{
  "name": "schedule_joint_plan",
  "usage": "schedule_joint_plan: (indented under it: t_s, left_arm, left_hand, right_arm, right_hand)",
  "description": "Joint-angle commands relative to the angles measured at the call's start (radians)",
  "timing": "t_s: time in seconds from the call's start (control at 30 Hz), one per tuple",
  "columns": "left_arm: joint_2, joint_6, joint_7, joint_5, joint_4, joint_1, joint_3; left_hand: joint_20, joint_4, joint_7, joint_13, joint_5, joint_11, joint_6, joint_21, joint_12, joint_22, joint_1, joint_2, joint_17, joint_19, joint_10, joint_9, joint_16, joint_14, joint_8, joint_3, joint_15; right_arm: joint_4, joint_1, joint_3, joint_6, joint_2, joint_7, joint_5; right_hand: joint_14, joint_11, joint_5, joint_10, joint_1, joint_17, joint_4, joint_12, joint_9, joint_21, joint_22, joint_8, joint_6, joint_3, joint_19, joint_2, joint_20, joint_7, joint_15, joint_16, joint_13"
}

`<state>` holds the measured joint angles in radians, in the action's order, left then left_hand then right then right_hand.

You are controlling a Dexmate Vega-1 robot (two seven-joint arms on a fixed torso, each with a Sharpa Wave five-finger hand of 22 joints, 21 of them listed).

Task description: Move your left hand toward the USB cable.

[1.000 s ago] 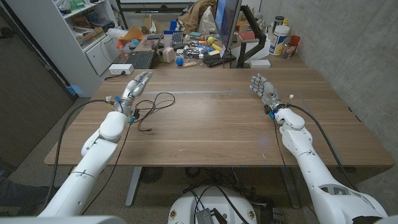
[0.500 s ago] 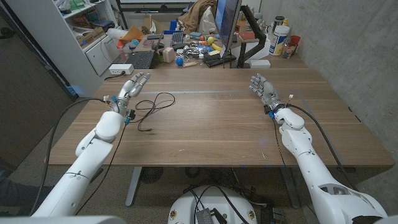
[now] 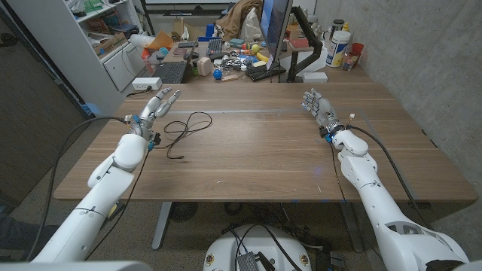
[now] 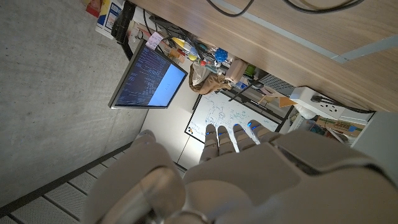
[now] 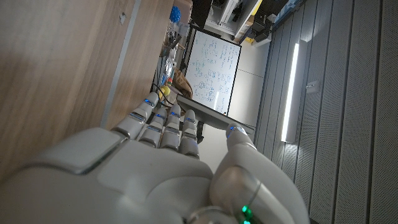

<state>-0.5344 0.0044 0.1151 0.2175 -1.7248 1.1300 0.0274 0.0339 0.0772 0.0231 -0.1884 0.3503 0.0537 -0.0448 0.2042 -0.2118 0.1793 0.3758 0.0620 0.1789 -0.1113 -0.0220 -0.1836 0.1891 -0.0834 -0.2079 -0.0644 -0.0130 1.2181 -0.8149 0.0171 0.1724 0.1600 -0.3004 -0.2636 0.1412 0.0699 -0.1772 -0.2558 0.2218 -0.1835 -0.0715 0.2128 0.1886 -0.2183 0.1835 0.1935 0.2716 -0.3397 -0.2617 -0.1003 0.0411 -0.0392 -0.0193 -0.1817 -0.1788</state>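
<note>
A thin black USB cable lies in loose loops on the left part of the wooden table. My left hand is just to the left of the loops, fingers stretched out toward the far edge, holding nothing and apart from the cable. In the left wrist view the left hand has straight fingers, and bits of the cable lie on the table beyond them. My right hand is over the right part of the table, fingers straight and spread; the right hand holds nothing.
Along the table's far edge are a black keyboard, a white power strip, a monitor on a stand, small toys and bottles. A white shelf unit stands beyond the left corner.
My left arm has swung outward to the left, and the left hand has drifted slightly left, away from the cable loops. The cable and the right arm have not moved.
</note>
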Motion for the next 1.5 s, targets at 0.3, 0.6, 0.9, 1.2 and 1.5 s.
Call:
schedule_joint_plan:
  t_s: [0.3, 0.6, 0.9, 1.2, 1.5]
  left_arm:
    - [-0.03, 0.061, 0.043, 0.114, -0.023, 0.002, -0.029]
    - [-0.055, 0.102, 0.072, 0.199, -0.04, 0.003, -0.051]
    - [-0.066, 0.128, 0.085, 0.24, -0.049, 0.003, -0.059]
    - [-0.076, 0.18, 0.061, 0.261, -0.069, 0.002, -0.067]
    - [-0.088, 0.202, 0.053, 0.278, -0.069, -0.005, -0.076]
  left_hand:
    - [0.015, -0.002, -0.001, -0.003, 0.0, 0.01, -0.017, -0.001, 0.002, 0.001, 0.016, 0.004, 0.006, -0.002, 0.008, -0.004, 0.002, 0.006, -0.005, 0.001, -0.003]
    - [0.012, -0.003, -0.007, -0.003, 0.0, 0.015, -0.025, -0.001, 0.001, 0.001, 0.021, 0.007, 0.006, -0.001, 0.014, -0.004, 0.003, 0.01, -0.006, 0.001, -0.005]
    - [0.009, -0.005, -0.013, -0.003, 0.0, 0.018, -0.037, 0.001, 0.0, 0.001, 0.026, 0.01, 0.006, 0.005, 0.019, -0.005, 0.004, 0.016, -0.009, 0.001, -0.007]
    - [0.001, -0.007, -0.013, -0.004, 0.0, 0.021, -0.054, 0.001, -0.002, 0.001, 0.032, 0.014, 0.006, 0.007, 0.026, -0.005, 0.006, 0.024, -0.013, 0.0, -0.008]
    - [-0.004, -0.008, -0.016, -0.004, -0.001, 0.025, -0.067, 0.002, -0.003, 0.001, 0.036, 0.017, 0.006, 0.01, 0.033, -0.005, 0.006, 0.029, -0.016, 0.0, -0.008]
  right_arm:
    - [0.003, -0.001, -0.001, -0.003, 0.001, 0.004, 0.004]
    - [0.008, -0.005, -0.001, -0.004, 0.001, 0.008, 0.006]
    - [0.01, -0.006, -0.002, -0.005, 0.003, 0.006, 0.006]
    - [0.009, -0.004, -0.003, -0.007, 0.004, 0.005, 0.006]
    - [0.004, -0.001, -0.003, -0.008, 0.004, 0.003, 0.006]
  right_hand:
    - [0.012, -0.003, -0.005, -0.009, 0.004, -0.004, -0.001, -0.002, 0.001, 0.003, 0.003, 0.003, 0.007, -0.003, -0.009, -0.002, 0.005, -0.001, 0.0, -0.007, -0.005]
    - [0.012, -0.002, -0.005, -0.01, 0.003, -0.004, -0.001, -0.001, 0.001, 0.004, 0.003, 0.003, 0.008, -0.002, -0.009, -0.002, 0.004, -0.001, -0.001, -0.007, -0.005]
    - [0.013, -0.005, -0.005, -0.009, 0.003, -0.004, -0.001, -0.002, 0.001, 0.004, 0.003, 0.003, 0.008, -0.002, -0.009, -0.002, 0.005, -0.001, -0.001, -0.007, -0.005]
    - [0.013, -0.002, -0.006, -0.01, 0.003, -0.004, -0.001, -0.002, 0.001, 0.004, 0.003, 0.003, 0.008, -0.002, -0.01, -0.003, 0.005, -0.001, -0.001, -0.007, -0.005]
    - [0.013, -0.002, -0.005, -0.01, 0.002, -0.004, -0.001, -0.002, 0.001, 0.005, 0.003, 0.002, 0.007, -0.002, -0.01, -0.002, 0.005, -0.001, 0.0, -0.006, -0.005]
